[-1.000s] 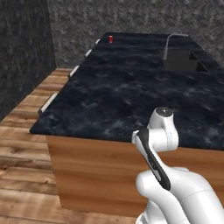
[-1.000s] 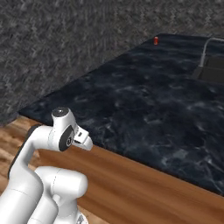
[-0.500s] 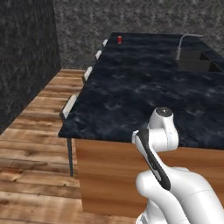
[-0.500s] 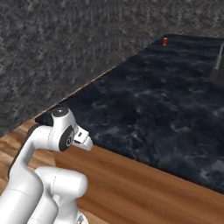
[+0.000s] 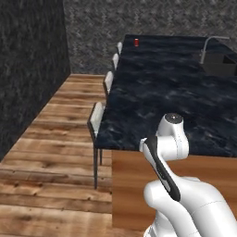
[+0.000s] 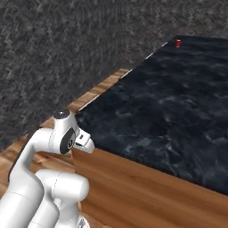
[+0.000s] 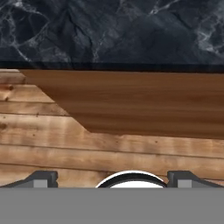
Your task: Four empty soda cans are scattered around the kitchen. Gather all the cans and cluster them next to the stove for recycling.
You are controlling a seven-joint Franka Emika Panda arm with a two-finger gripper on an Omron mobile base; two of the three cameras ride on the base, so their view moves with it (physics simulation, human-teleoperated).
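Note:
One red soda can [image 5: 136, 42] stands upright at the far end of the dark marble island counter [image 5: 166, 92], near its left edge. From the right base view the same can [image 6: 178, 43] is a tiny red cylinder at the counter's far corner [image 6: 178, 111]. My arm is folded close to the base, well short of the can. In the hand view my gripper [image 7: 113, 179] is open, its tips wide apart with nothing between them. It looks at the island's wooden side [image 7: 144, 105] and the counter edge [image 7: 109, 30]. The stove is out of view.
A sink [image 5: 220, 65] with a bent faucet [image 5: 208, 46] is set into the counter at the far right. Several white-backed chairs [image 5: 96, 118] line the island's left side. A dark stone wall [image 5: 28, 69] runs along the left, with wooden floor [image 5: 51, 139] between.
The whole picture has shifted, so the base has moved: the island's near corner has shifted right and more of its row of chairs has come into view. The arm's pose and the can are unchanged.

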